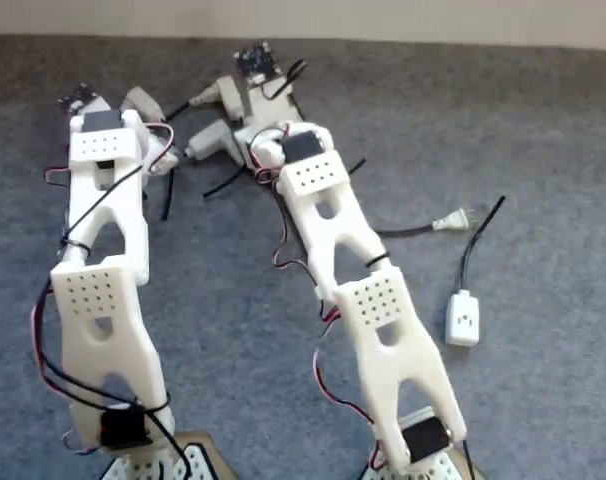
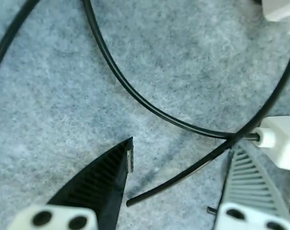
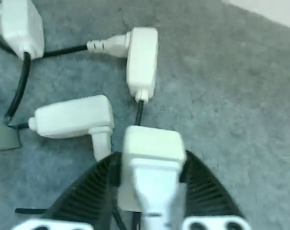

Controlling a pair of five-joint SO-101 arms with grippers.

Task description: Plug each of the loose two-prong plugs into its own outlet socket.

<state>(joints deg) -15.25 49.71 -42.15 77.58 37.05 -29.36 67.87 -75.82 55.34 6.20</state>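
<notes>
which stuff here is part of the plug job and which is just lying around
Part of the job:
- loose two-prong plug
- free outlet socket
- white block held in the right gripper; plug or socket, cannot tell
- joined plug and socket beside it
- black cable under the open left gripper

Just there:
- grey carpet
- arm wiring

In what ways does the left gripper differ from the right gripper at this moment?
The left gripper is open; the right gripper is shut on a white block. Between the left gripper's fingers a loose black cable end lies on the grey carpet; the right gripper's fingers press the block's two sides. Both are low over that carpet, near white plugs.
</notes>
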